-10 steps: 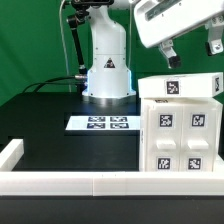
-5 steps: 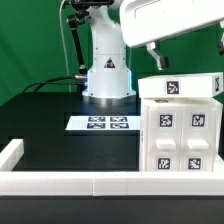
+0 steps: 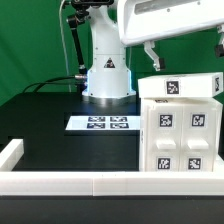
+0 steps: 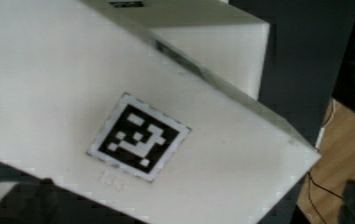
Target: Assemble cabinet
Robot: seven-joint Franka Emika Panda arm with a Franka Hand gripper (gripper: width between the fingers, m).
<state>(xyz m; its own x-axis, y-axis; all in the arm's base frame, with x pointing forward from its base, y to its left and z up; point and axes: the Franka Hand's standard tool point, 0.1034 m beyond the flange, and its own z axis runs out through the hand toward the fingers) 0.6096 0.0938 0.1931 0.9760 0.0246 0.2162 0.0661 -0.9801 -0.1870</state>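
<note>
I log a flat green backdrop wall (image 3: pixel 30 40) behind the jaws of the gripper (image 3: pixel 185 52). A matte black tabletop (image 3: pixel 45 115) lies lower than the jaws, out to the exterior view's left. A low white border rail (image 3: pixel 60 181) edges its near side. Light is soft and even.

no words or numbers readable; only square tag markers (image 4: pixel 142 135) on the cabinet (image 3: pixel 180 150) and marker board (image 3: pixel 100 124)
</note>
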